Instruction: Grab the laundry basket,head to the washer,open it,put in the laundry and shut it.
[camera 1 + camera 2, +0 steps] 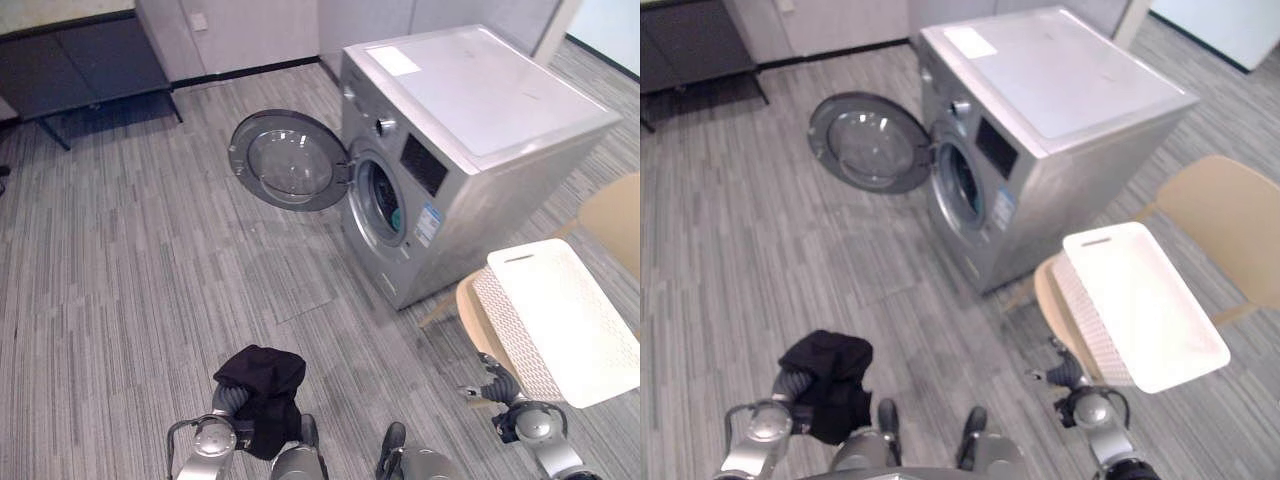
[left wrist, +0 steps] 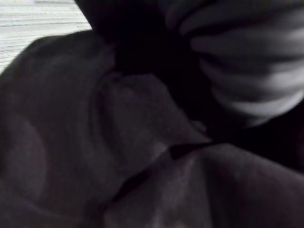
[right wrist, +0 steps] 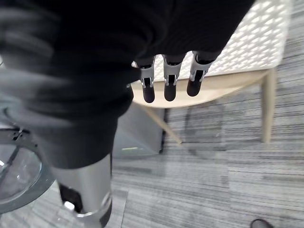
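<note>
— Black laundry [image 1: 262, 392], a bunched dark garment, covers the robot's left hand [image 2: 247, 66] low in the eye views. Are the fingers clenched on it?

— Yes, they are.

— And the washer [image 1: 470, 150]?

— Silver, standing ahead on striped grey floor [image 1: 120, 300], its round door [image 1: 288, 160] swung wide open to the left, the drum opening [image 1: 380, 200] exposed.

— The basket?

— White laundry basket [image 1: 565, 320] sits on a tan chair [image 1: 1060, 300] just beside the washer. The right hand [image 3: 171, 80] hangs near the chair's seat edge, fingers straight and relaxed, grasping nothing.
</note>
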{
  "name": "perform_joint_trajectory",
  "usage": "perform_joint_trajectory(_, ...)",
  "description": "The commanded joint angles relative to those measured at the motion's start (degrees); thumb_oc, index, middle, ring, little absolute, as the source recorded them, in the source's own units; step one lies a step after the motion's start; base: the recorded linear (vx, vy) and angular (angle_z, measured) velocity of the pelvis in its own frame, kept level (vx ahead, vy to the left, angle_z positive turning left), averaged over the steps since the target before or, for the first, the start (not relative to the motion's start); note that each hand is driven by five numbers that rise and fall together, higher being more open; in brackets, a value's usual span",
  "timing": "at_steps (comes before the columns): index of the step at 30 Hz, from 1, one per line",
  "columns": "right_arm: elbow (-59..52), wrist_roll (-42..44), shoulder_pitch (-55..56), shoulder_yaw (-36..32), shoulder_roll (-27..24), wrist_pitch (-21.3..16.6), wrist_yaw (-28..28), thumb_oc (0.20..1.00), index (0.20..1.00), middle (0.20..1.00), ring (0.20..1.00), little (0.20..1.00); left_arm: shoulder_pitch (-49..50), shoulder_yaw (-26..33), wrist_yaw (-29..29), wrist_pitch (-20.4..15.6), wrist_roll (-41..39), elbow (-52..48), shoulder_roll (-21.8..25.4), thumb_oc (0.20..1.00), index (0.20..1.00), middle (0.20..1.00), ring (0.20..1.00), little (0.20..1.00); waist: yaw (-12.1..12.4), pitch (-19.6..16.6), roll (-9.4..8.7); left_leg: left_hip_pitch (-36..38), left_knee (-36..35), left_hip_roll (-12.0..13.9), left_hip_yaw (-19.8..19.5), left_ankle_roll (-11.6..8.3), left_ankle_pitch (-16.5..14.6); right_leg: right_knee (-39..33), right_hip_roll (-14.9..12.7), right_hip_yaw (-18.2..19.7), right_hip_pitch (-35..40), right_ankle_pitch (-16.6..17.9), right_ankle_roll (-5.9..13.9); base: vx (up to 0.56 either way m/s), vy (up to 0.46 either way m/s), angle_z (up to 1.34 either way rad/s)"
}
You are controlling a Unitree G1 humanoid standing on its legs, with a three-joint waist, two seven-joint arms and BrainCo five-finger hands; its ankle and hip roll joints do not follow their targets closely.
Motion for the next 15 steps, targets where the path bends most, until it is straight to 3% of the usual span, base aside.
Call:
perform_joint_trajectory(1,-2.98,-1.2,0.59,1.38,0.72,-0.75,-0.58,1.0,1.0,1.0,1.0,1.0,-0.47,2.35,1.67,-1.75,-0.57,-2.28,3.86,0.2,0.2,0.2,0.2,0.2,-0.36,-1.82,-3.38,-4.82,2.67,-2.52,-2.58,1.1,-3.66,3.52,-3.44,-0.71,11.59,-1.37,6.71,0.23,0.192,0.14)
perform_joint_trajectory(3,-4.15,-0.46,0.12,2.05,1.48,-0.89,-0.68,1.0,1.0,1.0,1.0,1.0,-0.96,2.13,2.36,-1.78,0.01,-2.48,4.73,0.2,0.2,0.2,0.2,0.2,-0.9,-0.91,-3.65,-2.78,1.87,-3.7,-3.82,2.14,-4.95,8.17,-2.42,2.89,7.65,0.67,6.99,0.19,0.15,0.28)
perform_joint_trajectory(4,-4.63,-0.4,-0.04,2.3,1.6,-0.91,-0.58,1.0,1.0,1.0,1.0,1.0,-1.15,2.24,2.31,-1.78,-0.16,-2.79,4.76,0.2,0.2,0.2,0.2,0.2,-1.27,-0.42,-3.01,-2.27,1.11,-3.35,-4.08,2.64,-3.93,9.67,-0.7,4.67,4.73,1.5,5.97,0.16,0.124,0.21)
perform_joint_trajectory(6,-4.97,-0.06,-0.26,2.79,1.8,-1.0,-0.44,1.0,1.0,1.0,1.0,1.0,-1.51,2.01,2.44,-1.81,-0.36,-3.32,4.76,0.2,0.2,0.2,0.2,0.2,-2.28,0.55,-2.11,0.13,-0.42,-3.94,-6.05,2.79,-4.33,9.65,1.95,7.31,1.07,0.3,5.39,0.17,0.089,0.33)
perform_joint_trajectory(7,-4.97,-0.06,-0.27,2.79,1.79,-1.0,-0.44,1.0,1.0,1.0,1.0,1.0,-1.51,2.01,2.44,-1.81,-0.35,-3.32,4.75,0.2,0.2,0.2,0.2,0.2,-2.31,0.61,-2.11,0.21,-0.45,-3.96,-6.07,2.79,-4.33,9.69,1.93,7.29,1.13,0.25,5.39,0.24,0.062,0.68)
perform_joint_trajectory(8,-5.47,0.24,0.06,3.08,1.73,-0.93,-0.08,1.0,1.0,1.0,1.0,1.0,-1.49,1.63,2.09,-1.64,-0.2,-3.69,4.77,0.2,0.2,0.2,0.2,0.2,-3.17,1.51,-1.67,2.4,-1.69,-4.62,-7.89,2.88,-4.76,8.22,3.91,8.55,-1.8,-0.12,5.02,0.25,0.04,0.81)
perform_joint_trajectory(11,-4.97,0.32,0.36,3.2,1.6,-0.85,-0.21,1.0,1.0,1.0,1.0,1.0,-2.23,0.32,1.63,-1.52,-0.1,-3.44,4.22,0.2,0.2,0.2,0.2,0.2,-4.49,2.54,-1.69,5.07,-2.28,-6.08,-11.05,2.82,-6.03,3.72,5.81,9.74,-5.45,1.86,5.16,0.28,0.001,0.4)
perform_joint_trajectory(15,-4.34,-0.53,0.91,3.64,1.25,-0.56,0.42,1.0,1.0,1.0,1.0,1.0,-2.07,-0.7,0.54,-1.72,0.03,-3.98,3.3,0.2,0.2,0.2,0.2,0.2,-5.67,2.47,-2.09,7.48,-1.06,-8.1,-14.95,2.68,-8.65,-3.66,5.61,9.62,-7.4,5.76,6.04,0.32,-0.069,0.75)
